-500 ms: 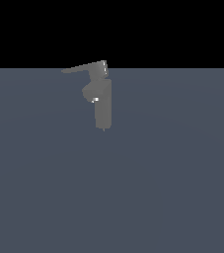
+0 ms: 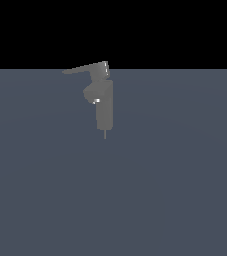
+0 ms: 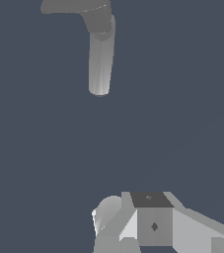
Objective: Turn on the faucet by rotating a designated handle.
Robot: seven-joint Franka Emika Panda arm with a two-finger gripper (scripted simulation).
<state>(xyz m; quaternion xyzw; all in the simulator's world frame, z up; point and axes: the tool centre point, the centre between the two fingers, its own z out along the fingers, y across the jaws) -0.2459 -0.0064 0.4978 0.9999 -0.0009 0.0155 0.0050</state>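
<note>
Grey counter (image 2: pixel 175 190) carries the faucet (image 2: pixel 104 105), its handle (image 2: pixel 84 69) pointing to the exterior view's left. My pincer (image 3: pixel 148 225) hangs well apart from it; I cannot tell whether it is open.

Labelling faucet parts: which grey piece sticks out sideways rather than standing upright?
The handle: a thin tapered blade on top of the faucet, pointing toward the exterior view's left, unlike the thick upright body beneath.

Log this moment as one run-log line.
phase: approach | faucet: upright | handle: untouched, points to exterior view's left | gripper: apart from faucet, jaw state unclear
</note>
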